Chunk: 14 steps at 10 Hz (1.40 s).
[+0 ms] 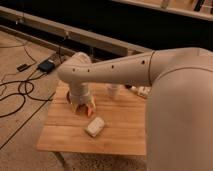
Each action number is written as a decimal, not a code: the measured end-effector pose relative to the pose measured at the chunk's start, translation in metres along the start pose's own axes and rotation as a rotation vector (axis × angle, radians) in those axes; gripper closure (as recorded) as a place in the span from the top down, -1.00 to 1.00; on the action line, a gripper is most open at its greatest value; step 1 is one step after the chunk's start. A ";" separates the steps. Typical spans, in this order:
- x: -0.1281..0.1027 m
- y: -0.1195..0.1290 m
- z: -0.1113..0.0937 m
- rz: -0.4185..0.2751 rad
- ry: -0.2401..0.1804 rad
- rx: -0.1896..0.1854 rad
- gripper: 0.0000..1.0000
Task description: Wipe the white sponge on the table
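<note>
Gripper [83, 110], apparently spread and empty, just beside white sponge [95, 126] on table [122, 135].

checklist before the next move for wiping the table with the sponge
1. White sponge in view and reachable: ok, it lies flat near the front of the table.
2. Sponge held: not ok, it lies on the wood, not in the gripper.
3. Gripper lined up over the sponge: not ok, it hangs beside the sponge, farther back on the table.
4. Room to wipe: ok, bare wood shows all around the sponge.
5. White cup out of the way: ok, it stands upright farther back, apart from the sponge.
6. Space under the gripper: ok, the gripper hangs well clear of the table.
</note>
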<state>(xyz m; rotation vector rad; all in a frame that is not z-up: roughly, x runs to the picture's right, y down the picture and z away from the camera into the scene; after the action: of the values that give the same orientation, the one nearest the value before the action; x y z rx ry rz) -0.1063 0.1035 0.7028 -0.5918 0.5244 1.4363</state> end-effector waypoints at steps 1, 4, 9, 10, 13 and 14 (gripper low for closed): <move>0.000 0.000 0.000 0.000 0.000 0.000 0.30; 0.000 -0.002 0.002 0.000 0.005 0.000 0.30; -0.007 -0.026 0.032 0.003 0.047 -0.044 0.30; -0.012 -0.033 0.039 0.006 0.055 -0.064 0.30; -0.022 -0.061 0.063 0.019 0.081 -0.104 0.30; -0.023 -0.067 0.068 0.024 0.089 -0.108 0.30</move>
<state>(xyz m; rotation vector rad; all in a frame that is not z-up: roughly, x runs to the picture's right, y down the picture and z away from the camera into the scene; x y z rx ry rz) -0.0420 0.1280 0.7730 -0.7408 0.5273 1.4724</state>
